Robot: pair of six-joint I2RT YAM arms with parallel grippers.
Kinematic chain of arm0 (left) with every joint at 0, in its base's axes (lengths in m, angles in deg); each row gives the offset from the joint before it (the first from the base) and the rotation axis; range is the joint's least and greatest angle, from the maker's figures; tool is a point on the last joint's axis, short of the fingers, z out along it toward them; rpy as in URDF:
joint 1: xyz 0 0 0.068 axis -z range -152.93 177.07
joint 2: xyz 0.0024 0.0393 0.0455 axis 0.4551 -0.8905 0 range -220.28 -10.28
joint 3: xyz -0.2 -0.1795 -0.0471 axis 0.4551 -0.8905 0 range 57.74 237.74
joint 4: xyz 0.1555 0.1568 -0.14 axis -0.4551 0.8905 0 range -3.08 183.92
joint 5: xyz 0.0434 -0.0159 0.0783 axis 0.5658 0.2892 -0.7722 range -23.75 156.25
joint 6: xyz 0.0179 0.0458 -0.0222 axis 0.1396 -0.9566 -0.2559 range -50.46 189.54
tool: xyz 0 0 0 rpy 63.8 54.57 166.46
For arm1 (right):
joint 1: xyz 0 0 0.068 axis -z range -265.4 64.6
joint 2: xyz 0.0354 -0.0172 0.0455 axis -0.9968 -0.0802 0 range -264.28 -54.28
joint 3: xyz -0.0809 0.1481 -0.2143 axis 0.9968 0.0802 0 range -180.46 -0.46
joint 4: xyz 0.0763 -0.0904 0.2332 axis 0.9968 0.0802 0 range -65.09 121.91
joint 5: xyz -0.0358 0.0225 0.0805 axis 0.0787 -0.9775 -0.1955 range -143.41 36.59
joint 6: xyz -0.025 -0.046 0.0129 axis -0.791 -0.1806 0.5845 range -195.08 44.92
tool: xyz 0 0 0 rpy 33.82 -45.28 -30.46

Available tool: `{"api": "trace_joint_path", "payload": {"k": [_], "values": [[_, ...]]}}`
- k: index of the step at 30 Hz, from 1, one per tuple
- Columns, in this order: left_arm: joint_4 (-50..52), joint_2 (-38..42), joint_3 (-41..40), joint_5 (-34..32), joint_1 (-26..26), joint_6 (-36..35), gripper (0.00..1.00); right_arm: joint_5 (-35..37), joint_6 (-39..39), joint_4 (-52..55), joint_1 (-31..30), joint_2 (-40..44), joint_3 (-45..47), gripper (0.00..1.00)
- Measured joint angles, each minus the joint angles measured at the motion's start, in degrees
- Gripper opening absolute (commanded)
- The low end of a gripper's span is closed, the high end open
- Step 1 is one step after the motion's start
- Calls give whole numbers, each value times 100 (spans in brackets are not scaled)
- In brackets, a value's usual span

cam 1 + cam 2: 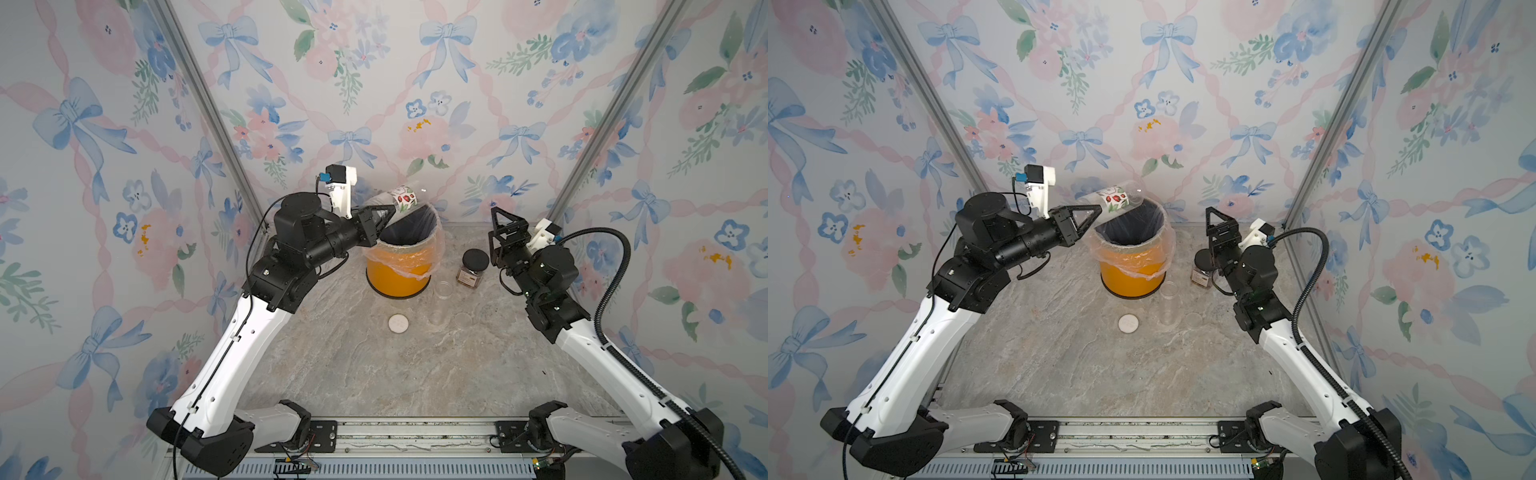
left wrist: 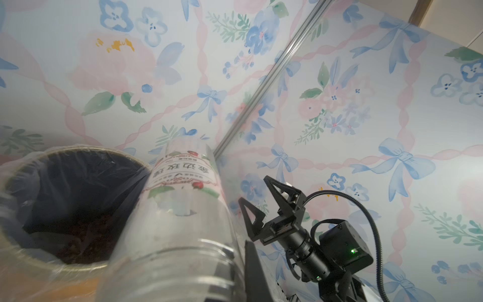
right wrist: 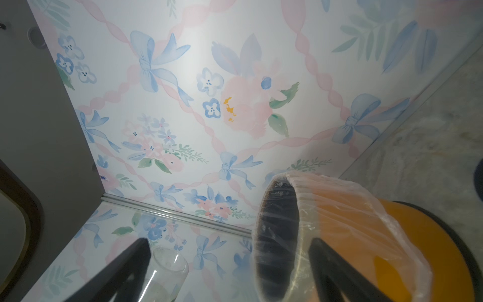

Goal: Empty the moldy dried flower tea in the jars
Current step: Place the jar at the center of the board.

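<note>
Here the labelled jar is clamped in the closed left gripper and held on its side over the rim of the orange bin, where brown tea is seen at the bottom. The right gripper is spread wide and empty, beside the black-lidded jar on the table

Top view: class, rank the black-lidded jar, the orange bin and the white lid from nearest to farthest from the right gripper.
From the right gripper:
1. black-lidded jar, just beside it.
2. orange bin, toward the left arm.
3. white lid, on the table before the bin.
</note>
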Motion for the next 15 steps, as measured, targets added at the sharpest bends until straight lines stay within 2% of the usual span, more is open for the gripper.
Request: {"api": "trace_joint_path", "payload": {"k": [8, 15], "values": [[1521, 702, -734, -675, 2, -538, 0, -42, -2745, 2116, 2, 494, -1185, 97], [2365, 750, -1036, -1088, 42, -785, 0, -271, -4146, 3528, 2, 466, -1394, 97]]}}
